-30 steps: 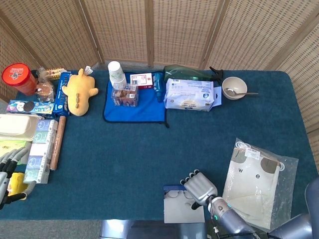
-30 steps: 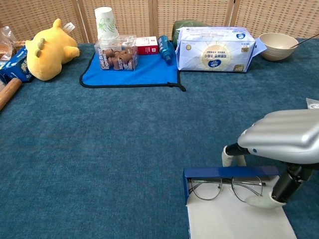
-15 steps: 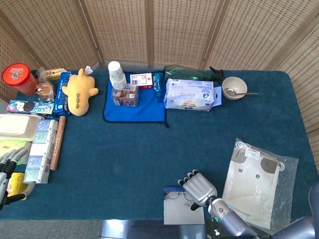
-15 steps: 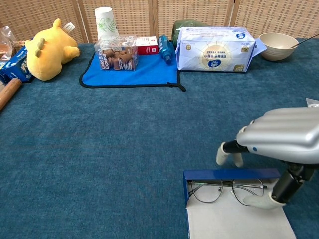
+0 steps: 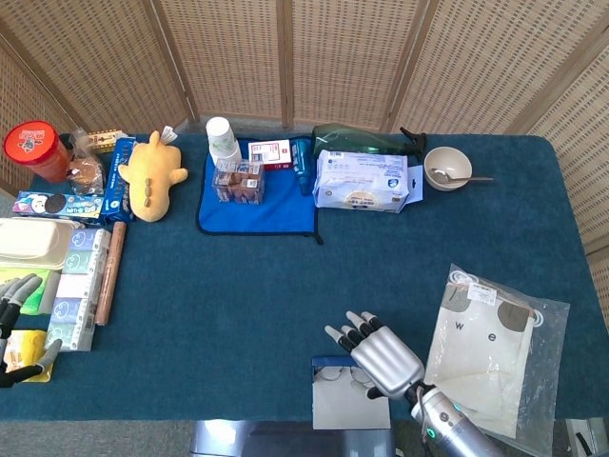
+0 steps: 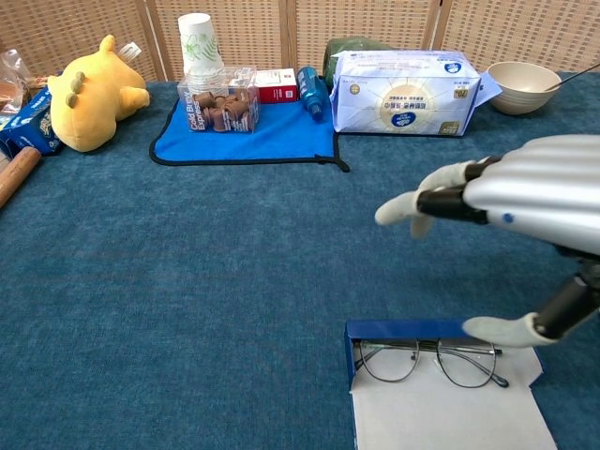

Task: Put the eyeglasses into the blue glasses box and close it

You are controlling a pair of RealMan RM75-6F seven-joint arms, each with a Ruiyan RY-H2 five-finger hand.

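Note:
The eyeglasses (image 6: 427, 359) lie folded inside the open blue glasses box (image 6: 375, 330), right in front of its blue wall, lenses on the white lining (image 6: 441, 417). In the head view the box (image 5: 348, 397) sits at the table's near edge with the eyeglasses (image 5: 335, 372) at its back. My right hand (image 6: 525, 199) hovers above the box with fingers spread and holds nothing; the head view shows the right hand (image 5: 383, 357) over the box's right side. My left hand (image 5: 11, 319) hovers open at the far left edge, away from the box.
A clear plastic bag (image 5: 490, 347) lies right of the box. At the back stand a tissue pack (image 6: 406, 92), bowl (image 6: 524, 86), blue cloth (image 6: 251, 131) with cup and jar, and a yellow plush toy (image 6: 92, 91). Boxes and a rolling pin (image 5: 110, 271) line the left side.
My right hand has let go of the eyeglasses, lifted off the box and spread its fingers. The glasses settled in the box. The left hand shifted slightly.

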